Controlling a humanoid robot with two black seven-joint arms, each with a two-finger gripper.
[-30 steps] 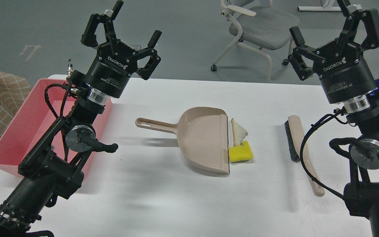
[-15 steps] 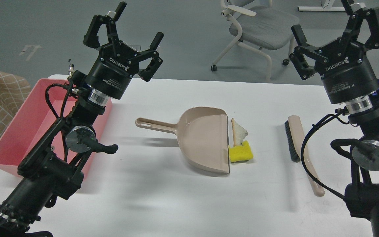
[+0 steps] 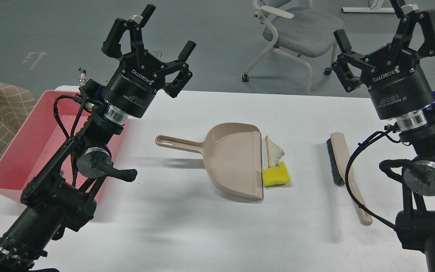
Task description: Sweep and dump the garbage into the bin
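Both arms are raised above the desk [image 3: 202, 234], left pincer [image 3: 168, 28] and right pincer [image 3: 370, 20] spread apart (gripping nothing). Against the smooth beige dustpan [image 3: 232, 160] lip lie crusty triangular bread [image 3: 275, 152] and a notched yellow sponge [image 3: 276, 175].

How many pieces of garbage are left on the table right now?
2. The bread slice lies just right of the dustpan mouth. The yellow sponge block lies in front of it, touching the bread and the dustpan's edge. None seem hidden.

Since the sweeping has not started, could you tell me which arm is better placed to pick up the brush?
Probably the right. The brush lies on the table right of the bread slice and yellow sponge, just beside the right arm, whose tool is open and empty. The left tool hangs left of the dustpan.
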